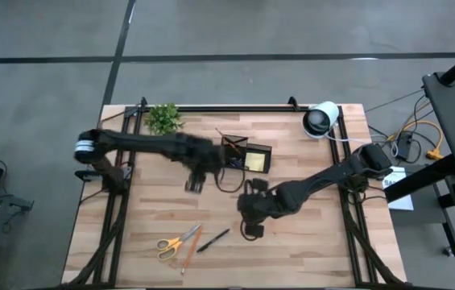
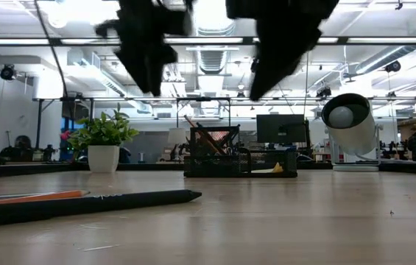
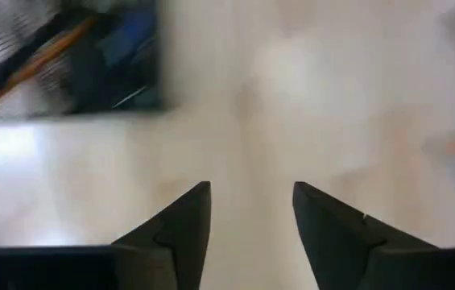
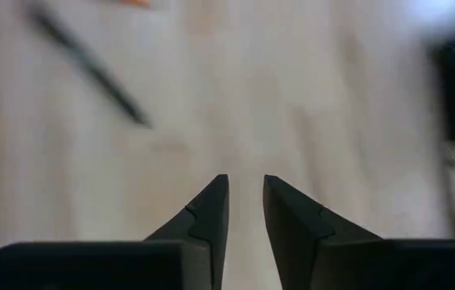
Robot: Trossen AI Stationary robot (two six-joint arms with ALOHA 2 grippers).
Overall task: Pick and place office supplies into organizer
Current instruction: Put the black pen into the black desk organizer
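Three loose items sit lower left on the surface: scissors (image 1: pixel 171 244), an orange pencil (image 1: pixel 191 248) and a dark pen (image 1: pixel 213 240), all lying diagonally, tips toward upper right. Left claw (image 3: pixel 250 211) gapes empty beside the organizer (image 1: pixel 246 155); right claw (image 4: pixel 245 211) narrow, empty, mid-surface.

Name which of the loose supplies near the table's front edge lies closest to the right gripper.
The dark pen; the orange pencil and yellow-handled scissors lie farther from the right gripper.

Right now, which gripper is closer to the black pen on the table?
The right gripper. It hangs just beside the black pen, toward the table's middle. The left gripper is farther off, up by the organizer.
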